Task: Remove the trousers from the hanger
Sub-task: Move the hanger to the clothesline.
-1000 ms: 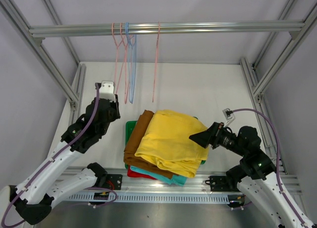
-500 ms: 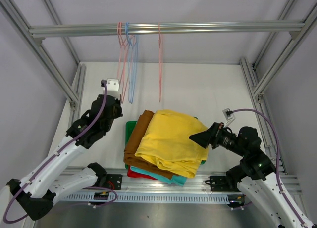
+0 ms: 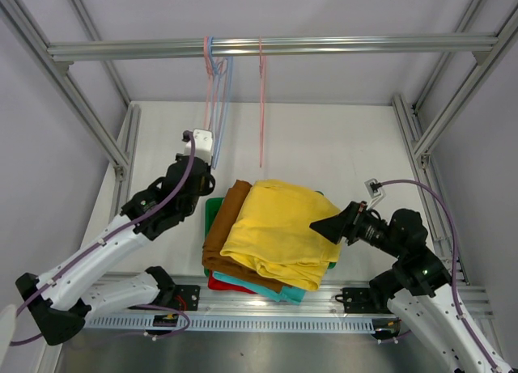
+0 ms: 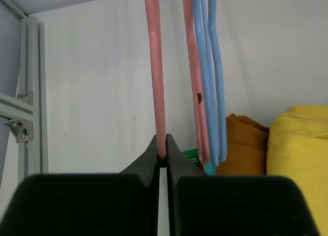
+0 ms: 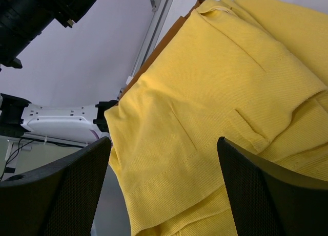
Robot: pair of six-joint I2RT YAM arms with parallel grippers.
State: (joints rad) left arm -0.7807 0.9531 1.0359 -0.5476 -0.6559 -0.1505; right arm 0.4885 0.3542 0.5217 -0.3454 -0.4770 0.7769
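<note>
The trousers lie in a folded stack on the table: yellow [image 3: 279, 227] on top, brown [image 3: 222, 227] under it, then teal [image 3: 267, 288] and red [image 3: 222, 286] edges. The lilac pair is hidden. None hangs on a hanger. My left gripper [image 3: 209, 158] is shut on the lower bar of a pink hanger [image 4: 155, 67] that hangs from the rail [image 3: 324, 44], its jaws [image 4: 162, 146] pinching the bar. My right gripper [image 3: 324, 226] is open and empty just above the yellow trousers [image 5: 215, 82], at their right edge.
A second pink hanger [image 4: 190, 67] and a blue hanger [image 4: 212, 67] hang right beside the held one. Another pink hanger [image 3: 261, 106] hangs alone further right. A green tray [image 3: 212, 207] lies under the stack. Aluminium frame posts [image 3: 97, 122] stand on both sides.
My left arm has moved to the right with the pink hanger in its grip, and the hangers have slid right along the rail and bunched together. The right arm has not moved.
</note>
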